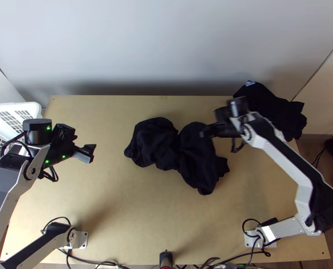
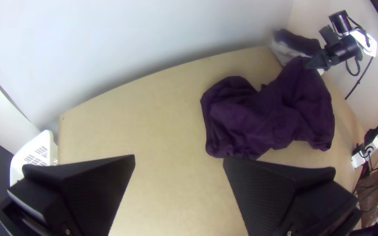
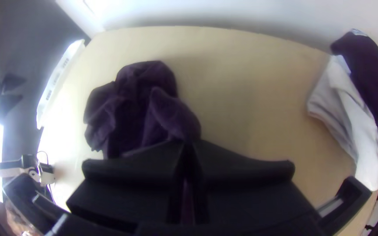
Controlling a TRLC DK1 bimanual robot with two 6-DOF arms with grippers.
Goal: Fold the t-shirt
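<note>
Our t-shirt (image 1: pixel 157 145) lies bunched mid-table (image 1: pixel 108 215), likely light and limp. Our right claw (image 3: pixel 190 142) pinches a raised part; our open left claw (image 2: pixel 179 159) should take the opposite end's edge.

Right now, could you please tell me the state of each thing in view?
T-shirt: bunched, unfolded, one part gripped
Left gripper: open, holding nothing
Right gripper: shut on the t-shirt
Dark cloth: piled over pale cloth
Pale cloth: partly covered
White basket: beside the table; contents can't be told
</note>
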